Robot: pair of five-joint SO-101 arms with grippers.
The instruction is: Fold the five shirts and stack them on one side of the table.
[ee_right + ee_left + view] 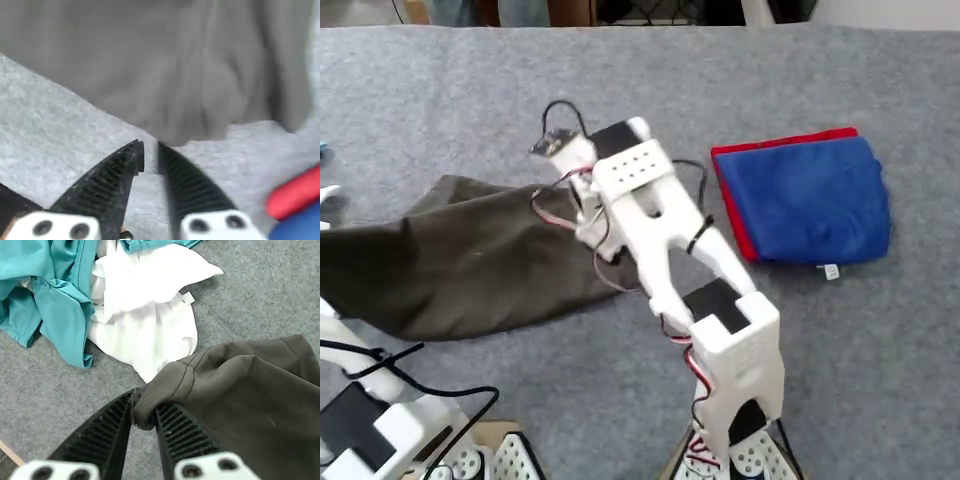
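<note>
My high camera looks steeply down on the surface (880,340), far enough back to take in most of the dark shirt (470,260). My left wrist camera looks along the left end effector (146,407), close on that shirt's corner. My right wrist camera sits close at the shirt's edge, sharing it too.

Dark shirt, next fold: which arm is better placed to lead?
Left, probably. The left pincer is shut on the dark shirt at its hem, so it can lift straight away. The right pincer sits just off that shirt's edge, over the table.
</note>
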